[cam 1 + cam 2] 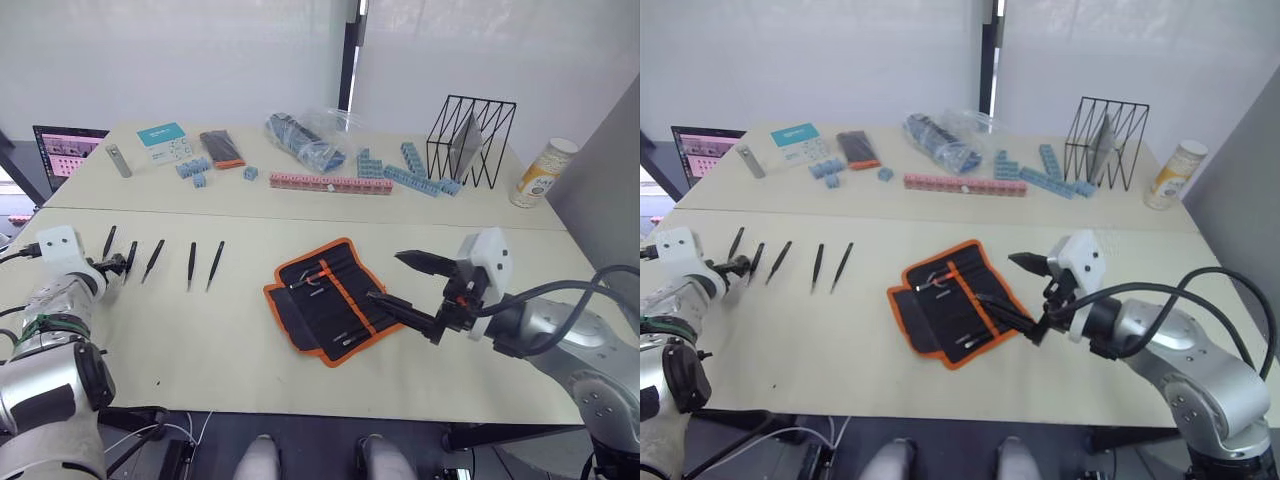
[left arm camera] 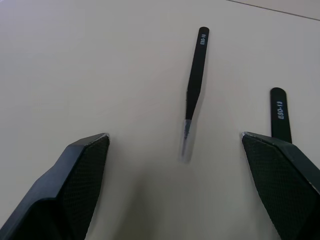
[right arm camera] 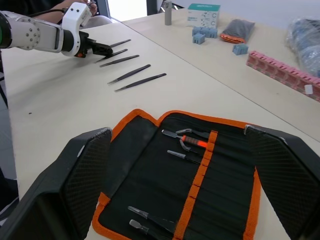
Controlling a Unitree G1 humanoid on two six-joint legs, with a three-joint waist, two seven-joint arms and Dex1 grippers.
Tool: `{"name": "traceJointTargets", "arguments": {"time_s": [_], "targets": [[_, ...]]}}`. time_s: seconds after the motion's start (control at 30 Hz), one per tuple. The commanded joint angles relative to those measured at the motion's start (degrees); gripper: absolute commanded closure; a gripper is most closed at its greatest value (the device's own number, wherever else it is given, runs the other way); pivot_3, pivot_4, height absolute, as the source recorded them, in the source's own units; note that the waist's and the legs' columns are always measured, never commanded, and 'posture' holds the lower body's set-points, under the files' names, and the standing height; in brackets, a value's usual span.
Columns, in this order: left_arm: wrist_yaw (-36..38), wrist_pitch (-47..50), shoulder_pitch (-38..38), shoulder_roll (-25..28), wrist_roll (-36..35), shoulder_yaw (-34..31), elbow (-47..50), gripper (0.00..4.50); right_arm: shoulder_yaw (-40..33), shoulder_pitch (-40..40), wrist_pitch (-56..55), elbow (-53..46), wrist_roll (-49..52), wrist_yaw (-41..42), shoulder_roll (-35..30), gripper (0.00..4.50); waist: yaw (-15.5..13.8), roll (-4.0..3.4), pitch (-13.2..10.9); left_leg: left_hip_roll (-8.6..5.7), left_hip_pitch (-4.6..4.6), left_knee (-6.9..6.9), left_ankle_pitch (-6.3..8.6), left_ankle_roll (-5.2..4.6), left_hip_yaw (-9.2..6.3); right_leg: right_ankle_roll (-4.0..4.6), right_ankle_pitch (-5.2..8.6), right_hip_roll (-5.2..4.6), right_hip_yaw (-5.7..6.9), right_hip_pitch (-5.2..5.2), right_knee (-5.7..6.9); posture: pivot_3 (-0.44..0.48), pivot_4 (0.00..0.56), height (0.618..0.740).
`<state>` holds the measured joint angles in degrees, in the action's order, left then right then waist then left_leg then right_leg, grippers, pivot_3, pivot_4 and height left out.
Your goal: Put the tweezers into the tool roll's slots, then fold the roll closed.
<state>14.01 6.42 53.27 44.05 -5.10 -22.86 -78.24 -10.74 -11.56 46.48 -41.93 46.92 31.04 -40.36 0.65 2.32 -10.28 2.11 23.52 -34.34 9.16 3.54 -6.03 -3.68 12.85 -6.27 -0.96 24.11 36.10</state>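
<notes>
Both grippers' jaws spread; fabric tool roll (image 1: 325, 300) flat, slim pointed metal tweezers (image 1: 190, 266) beside.

Wire rack (image 1: 470, 140); pink blocks (image 1: 330, 182); possibly a laptop (image 1: 66, 150)

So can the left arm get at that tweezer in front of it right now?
Probably yes. The left gripper has its jaws open on either side of one tweezer lying flat on the bare table, with nothing between them.
</notes>
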Motion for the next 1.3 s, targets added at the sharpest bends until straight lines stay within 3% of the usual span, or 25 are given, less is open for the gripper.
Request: {"name": "traceJointTargets", "arguments": {"time_s": [0.03, 0.13, 0.5, 1.03, 1.3], "targets": [[-1.34, 0.73, 1.55, -0.48, 1.54, 0.48, 0.12, 0.01, -2.54, 0.62, 0.21, -2.47, 1.97, -1.35, -0.66, 0.0, -0.01, 0.0, 0.0, 0.0, 0.0, -0.02, 0.0, 0.0, 0.0, 0.0, -0.01, 0.0, 0.0, -0.01, 0.0, 0.0, 0.15, 0.737], [-2.72, 1.04, 1.54, -0.64, 1.78, 0.08, 0.0, 0.72, -3.15, 1.15, 0.37, -3.17, 2.91, -2.56, -0.95, 0.0, 0.05, 0.0, 0.0, 0.0, 0.0, -0.07, 0.0, 0.0, 0.0, -0.01, -0.03, 0.0, -0.01, -0.02, 0.01, 0.0, 0.15, 0.737], [-4.5, 1.44, 0.77, -0.35, 1.12, -2.13, -0.01, 4.38, -4.53, 3.3, 0.23, -4.32, 4.73, -4.99, -2.71, 0.0, 0.45, 0.0, 0.0, 0.01, -0.07, -0.13, 0.0, 0.0, 0.01, 0.0, -0.05, 0.0, -0.02, -0.04, 0.08, 0.0, 0.15, 0.737], [-3.57, -5.55, 3.26, 2.32, 0.55, -3.52, 1.0, 4.47, -2.38, 3.57, -0.56, -3.62, 3.38, -4.67, -2.93, 0.0, 0.17, 0.01, 0.0, 0.01, 0.12, -0.33, 0.0, 0.0, 0.01, -0.03, -0.1, 0.0, -0.02, 0.0, 0.06, 0.0, 0.15, 0.737], [5.73, -8.99, 2.65, 2.87, 2.03, 0.52, 2.42, 4.47, -0.88, 2.93, -0.99, -2.25, 2.02, -3.27, -2.91, 0.0, 0.04, 0.01, 0.0, 0.0, 0.21, -0.4, 0.0, 0.0, 0.0, -0.04, -0.14, 0.0, -0.02, 0.01, 0.02, 0.0, 0.15, 0.737]]}}
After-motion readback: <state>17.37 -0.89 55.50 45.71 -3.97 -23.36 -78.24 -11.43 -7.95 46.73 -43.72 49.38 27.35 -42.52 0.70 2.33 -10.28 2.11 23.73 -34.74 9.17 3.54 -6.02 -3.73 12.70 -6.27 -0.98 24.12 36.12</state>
